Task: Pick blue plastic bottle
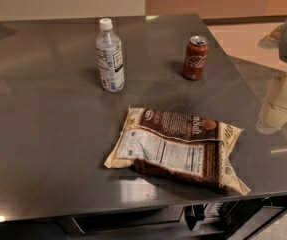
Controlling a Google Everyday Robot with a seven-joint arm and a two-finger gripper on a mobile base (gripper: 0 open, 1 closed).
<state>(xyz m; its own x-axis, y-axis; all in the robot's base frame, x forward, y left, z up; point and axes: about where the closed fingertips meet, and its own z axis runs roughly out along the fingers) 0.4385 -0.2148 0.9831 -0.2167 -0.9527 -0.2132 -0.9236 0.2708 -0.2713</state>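
The blue plastic bottle [110,55] stands upright on the dark grey table [43,124], towards the back and left of centre. It is clear and bluish with a white cap and a white-blue label. My gripper [277,109] shows as pale blocks at the right edge of the view, beyond the table's right side. It is far to the right of the bottle and holds nothing that I can see.
A red Coca-Cola can [195,58] stands upright right of the bottle. A brown and cream snack bag [178,148] lies flat near the front edge. The table's right edge runs diagonally past the can. Tan floor lies beyond.
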